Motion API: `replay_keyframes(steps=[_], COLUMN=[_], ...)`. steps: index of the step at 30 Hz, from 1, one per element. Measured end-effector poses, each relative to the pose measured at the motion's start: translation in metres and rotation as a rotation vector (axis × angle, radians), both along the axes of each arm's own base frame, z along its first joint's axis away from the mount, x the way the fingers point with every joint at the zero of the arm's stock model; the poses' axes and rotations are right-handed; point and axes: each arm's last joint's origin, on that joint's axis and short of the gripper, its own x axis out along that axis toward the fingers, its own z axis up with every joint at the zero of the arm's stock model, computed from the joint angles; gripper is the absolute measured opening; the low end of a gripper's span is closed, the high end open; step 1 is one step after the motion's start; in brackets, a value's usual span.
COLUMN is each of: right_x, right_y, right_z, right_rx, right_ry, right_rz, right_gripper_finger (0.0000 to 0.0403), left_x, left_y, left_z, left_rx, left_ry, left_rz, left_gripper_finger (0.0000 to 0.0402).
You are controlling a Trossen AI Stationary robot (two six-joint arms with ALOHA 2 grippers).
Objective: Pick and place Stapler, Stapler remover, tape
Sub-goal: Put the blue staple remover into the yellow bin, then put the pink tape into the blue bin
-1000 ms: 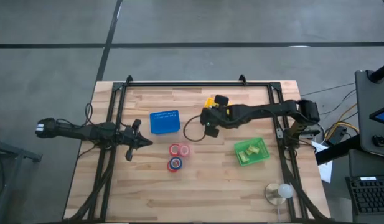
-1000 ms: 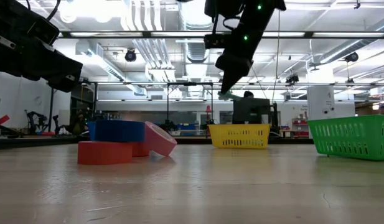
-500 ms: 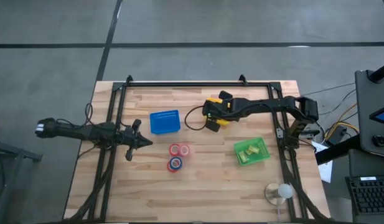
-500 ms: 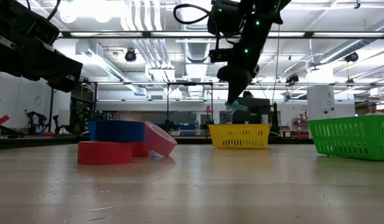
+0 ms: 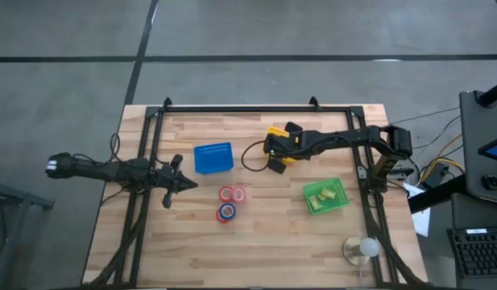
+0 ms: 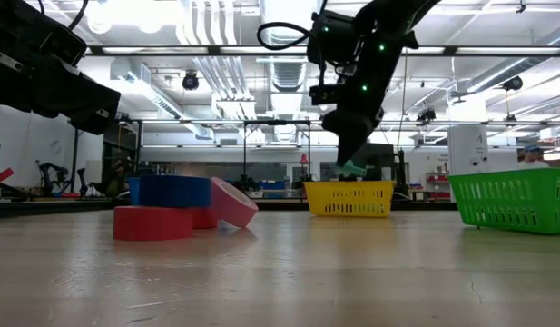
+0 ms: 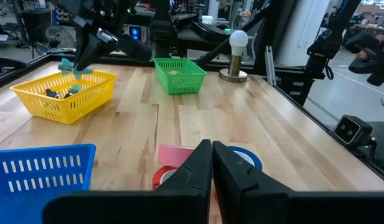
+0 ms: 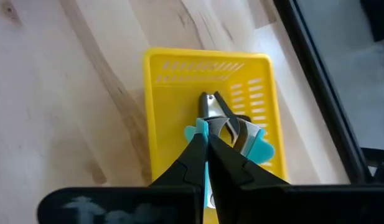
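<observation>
My right gripper point(image 8: 205, 140) is shut on the stapler remover point(image 8: 232, 134), a teal-handled piece with metal claws. It hangs just above the yellow basket point(image 8: 160, 112), as the low view shows point(image 6: 350, 165). A dark object point(image 7: 55, 93) lies in that basket. The tape rolls point(image 5: 229, 201) rest flat on the table mid-way; the pink roll point(image 6: 230, 204) leans against the others. My left gripper point(image 7: 211, 155) is shut and hovers left of the tape point(image 5: 180, 184). My right gripper pinches the stapler remover by a teal handle point(image 8: 193, 132) between its two fingers, coming from above and pointing down. The remover is lifted clear, its metal claws point(image 8: 210, 104) sticking out past the fingertips over the yellow basket's inside.
A blue basket point(image 5: 213, 158) stands left of the yellow one, and a green basket point(image 5: 325, 196) with green items sits toward the right. A lamp with a round bulb point(image 5: 362, 249) is at the near right corner. Bare wood lies along the near edge.
My right gripper, still shut on the stapler remover, has moved toward the far edge over the yellow basket and come down closer to it. The tape rolls have stayed put.
</observation>
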Motion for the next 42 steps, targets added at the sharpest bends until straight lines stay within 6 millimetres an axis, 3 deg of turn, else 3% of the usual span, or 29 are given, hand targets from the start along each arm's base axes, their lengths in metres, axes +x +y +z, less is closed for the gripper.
replay_keyframes(steps=[18,30,34,42], right_x=[-0.009,-0.014,-0.013,-0.008], right_y=[-0.006,-0.008,-0.008,-0.009], right_z=[-0.031,-0.039,-0.039,-0.031], right_rx=[-0.003,0.005,0.005,0.007], right_ry=[-0.07,-0.088,-0.09,-0.127], right_rz=[-0.038,-0.079,-0.08,-0.096], right_gripper_finger=[0.0008,0.001,0.0033,0.0116], left_x=[0.0,0.0,0.0,0.0], left_y=[0.0,0.0,0.0,0.0], left_z=[0.0,0.0,0.0,0.0], left_rx=[0.0,0.0,0.0,0.0], left_ry=[0.0,0.0,0.0,0.0], left_rz=[0.0,0.0,0.0,0.0], left_gripper_finger=[0.0016,0.0016,0.0016,0.0016])
